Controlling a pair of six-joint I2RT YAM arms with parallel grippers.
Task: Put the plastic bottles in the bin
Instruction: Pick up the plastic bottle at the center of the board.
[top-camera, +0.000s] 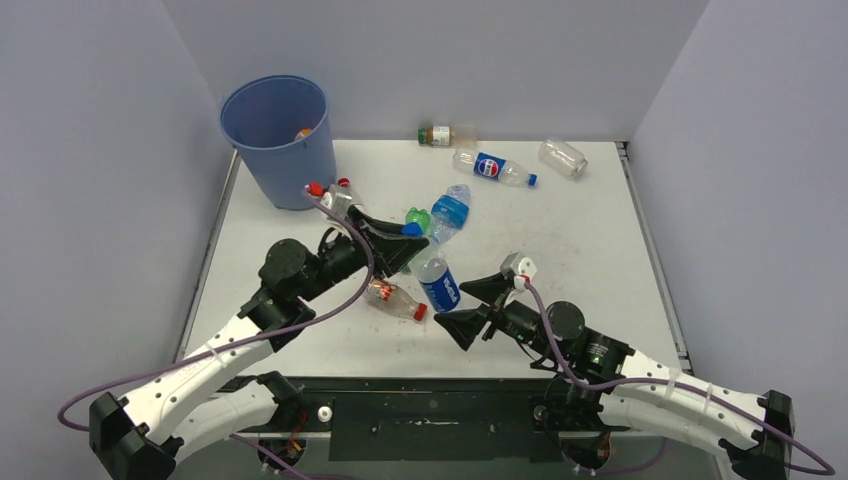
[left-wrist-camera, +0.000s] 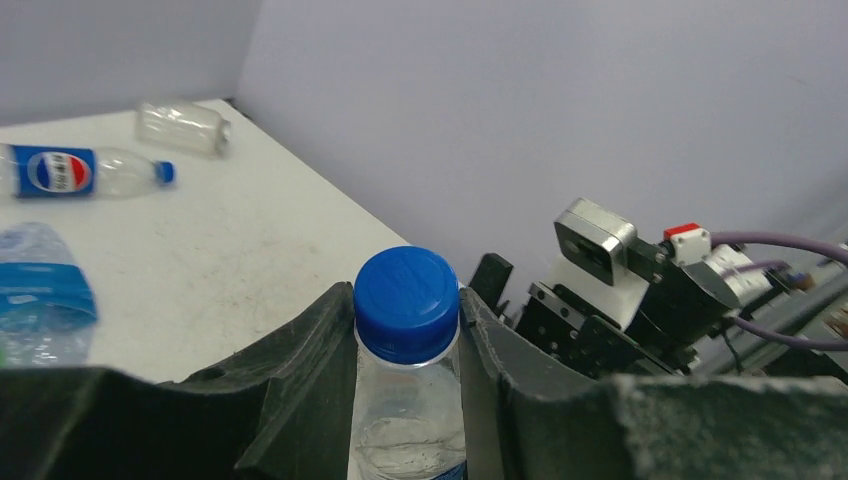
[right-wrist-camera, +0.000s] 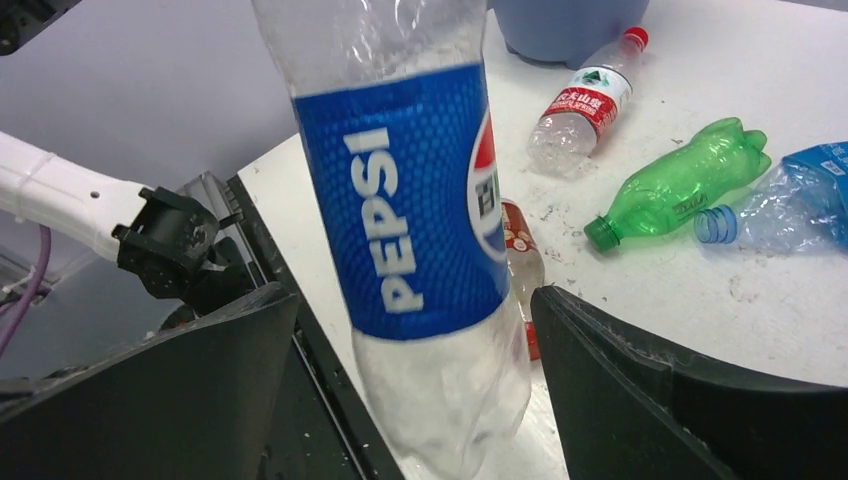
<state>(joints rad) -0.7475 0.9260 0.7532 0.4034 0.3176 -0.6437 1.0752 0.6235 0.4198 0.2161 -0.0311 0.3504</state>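
Observation:
My left gripper (top-camera: 405, 240) is shut on the neck of a clear Pepsi bottle (top-camera: 438, 283) just under its blue cap (left-wrist-camera: 407, 300), with a finger (left-wrist-camera: 310, 370) on each side. The bottle's lower end hangs between the wide-open jaws of my right gripper (top-camera: 472, 305), with gaps on both sides in the right wrist view (right-wrist-camera: 420, 200). The blue bin (top-camera: 280, 140) stands at the far left with an orange item inside. A green bottle (top-camera: 416, 215), a blue-tinted bottle (top-camera: 450, 212) and a red-label bottle (top-camera: 335, 195) lie near the left gripper.
A red-capped bottle (top-camera: 395, 299) lies under the held bottle. At the back lie a second Pepsi bottle (top-camera: 492, 168), a clear bottle (top-camera: 562, 157) and a brown green-capped bottle (top-camera: 437, 135). Grey walls enclose the table (top-camera: 580, 260) on three sides.

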